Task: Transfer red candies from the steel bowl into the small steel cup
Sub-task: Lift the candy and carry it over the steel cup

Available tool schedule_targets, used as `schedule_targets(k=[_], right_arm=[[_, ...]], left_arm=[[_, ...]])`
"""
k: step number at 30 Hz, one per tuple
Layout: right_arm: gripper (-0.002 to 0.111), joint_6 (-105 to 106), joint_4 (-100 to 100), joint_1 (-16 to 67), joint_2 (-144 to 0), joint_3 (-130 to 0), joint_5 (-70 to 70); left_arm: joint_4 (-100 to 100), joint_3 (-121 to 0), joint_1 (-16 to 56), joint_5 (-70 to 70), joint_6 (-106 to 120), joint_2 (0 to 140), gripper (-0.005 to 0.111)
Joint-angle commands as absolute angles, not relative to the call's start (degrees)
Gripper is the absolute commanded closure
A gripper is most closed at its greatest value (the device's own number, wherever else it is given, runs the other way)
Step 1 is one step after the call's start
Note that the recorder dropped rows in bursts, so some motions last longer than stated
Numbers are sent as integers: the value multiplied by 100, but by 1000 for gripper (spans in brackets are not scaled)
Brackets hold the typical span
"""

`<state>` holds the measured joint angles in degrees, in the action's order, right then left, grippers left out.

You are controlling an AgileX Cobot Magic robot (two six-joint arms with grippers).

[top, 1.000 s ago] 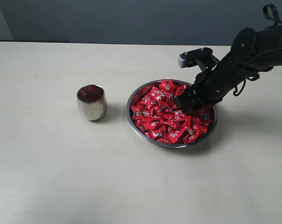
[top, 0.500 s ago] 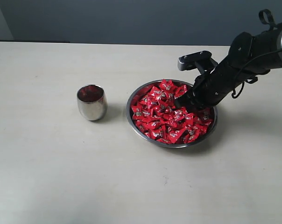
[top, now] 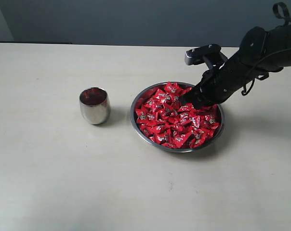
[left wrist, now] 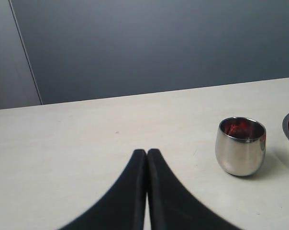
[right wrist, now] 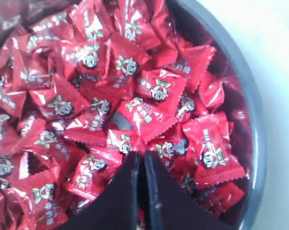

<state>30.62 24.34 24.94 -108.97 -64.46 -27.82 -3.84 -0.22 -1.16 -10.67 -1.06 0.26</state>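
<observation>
We are holding the right gripper (top: 183,99) pinched closed over the red candies (top: 162,122).
It is hanging at the steel bowl's (top: 132,113) one o'clock; the small steel cup (top: 94,106) is standing at nine.

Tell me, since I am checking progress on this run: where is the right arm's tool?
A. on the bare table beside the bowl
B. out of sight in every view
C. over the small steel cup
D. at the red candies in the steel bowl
D: the right tool is at the pile of red candies inside the steel bowl, apart from the small steel cup.
</observation>
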Motion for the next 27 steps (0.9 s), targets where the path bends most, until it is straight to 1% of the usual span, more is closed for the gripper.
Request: schedule_targets(k=[1,11,20,27], right_arm=[[109,3088,2448,2466,-10567,-6427,-2721],[109,3427,2912,2555,-10197,-6427,-2705],[109,4551,4190,3103,-10183,-6730,-2675],[109,5105,4952,3632,-10482,-7465,-3081]], left_arm=[[-390,0,-97,-1025,-113,0,106],[-390,0,-97,-1042,-113,0,106],[-390,0,-97,-1042,-113,0,106],[-390,0,-97,-1042,-113,0,106]])
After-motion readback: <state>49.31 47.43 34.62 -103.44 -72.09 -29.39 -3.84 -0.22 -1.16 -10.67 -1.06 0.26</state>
